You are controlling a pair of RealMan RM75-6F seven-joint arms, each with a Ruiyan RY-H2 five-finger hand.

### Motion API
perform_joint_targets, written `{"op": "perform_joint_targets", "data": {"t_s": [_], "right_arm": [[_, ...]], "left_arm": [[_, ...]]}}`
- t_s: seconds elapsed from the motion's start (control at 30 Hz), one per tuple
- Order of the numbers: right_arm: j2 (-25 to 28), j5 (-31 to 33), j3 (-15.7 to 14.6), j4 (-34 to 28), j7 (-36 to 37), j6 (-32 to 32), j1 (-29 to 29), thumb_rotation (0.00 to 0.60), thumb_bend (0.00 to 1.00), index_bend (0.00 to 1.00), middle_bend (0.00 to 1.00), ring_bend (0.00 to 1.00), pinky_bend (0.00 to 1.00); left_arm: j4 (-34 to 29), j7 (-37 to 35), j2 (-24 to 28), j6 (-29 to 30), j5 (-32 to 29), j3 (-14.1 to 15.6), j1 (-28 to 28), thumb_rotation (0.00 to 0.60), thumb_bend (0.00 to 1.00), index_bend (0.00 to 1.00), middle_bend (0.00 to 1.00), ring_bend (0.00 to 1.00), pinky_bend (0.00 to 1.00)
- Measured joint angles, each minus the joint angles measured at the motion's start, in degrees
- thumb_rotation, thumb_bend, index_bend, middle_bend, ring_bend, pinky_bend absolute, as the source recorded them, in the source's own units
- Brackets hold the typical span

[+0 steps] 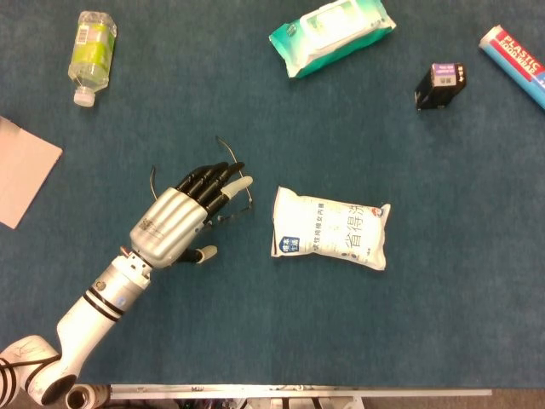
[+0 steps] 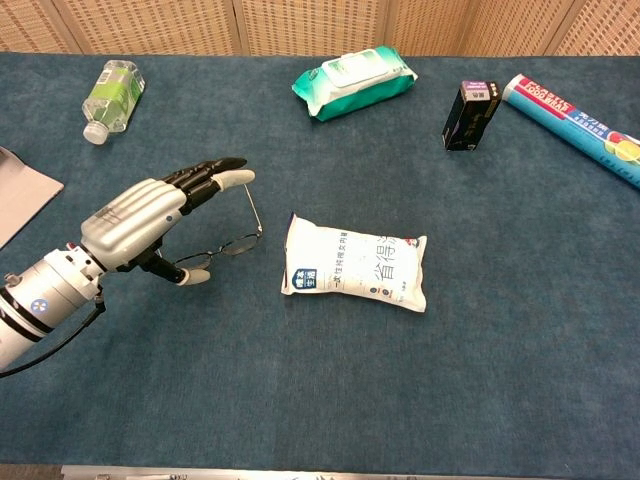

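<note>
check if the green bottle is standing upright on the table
No, the green bottle lies on its side at the far left of the table, cap end toward the near edge.

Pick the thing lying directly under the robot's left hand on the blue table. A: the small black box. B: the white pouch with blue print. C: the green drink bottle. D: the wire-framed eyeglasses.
D: the left hand is spread over the eyeglasses, whose frame shows beneath its fingers, while the white pouch lies apart to its right.
</note>
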Motion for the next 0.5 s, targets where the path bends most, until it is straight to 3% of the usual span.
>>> {"op": "perform_joint_targets", "data": {"t_s": [0.5], "right_arm": [[0.0,-0.2,-0.2,0.0,0.2,-0.3,0.0,0.600,0.29,0.60,0.39,0.26,0.29]], "left_arm": [[3.0,1.5,-1.6,-2.2,-3.0,-0.8,-1.0,0.600,0.02,0.00,0.00,0.00,0.10]]}}
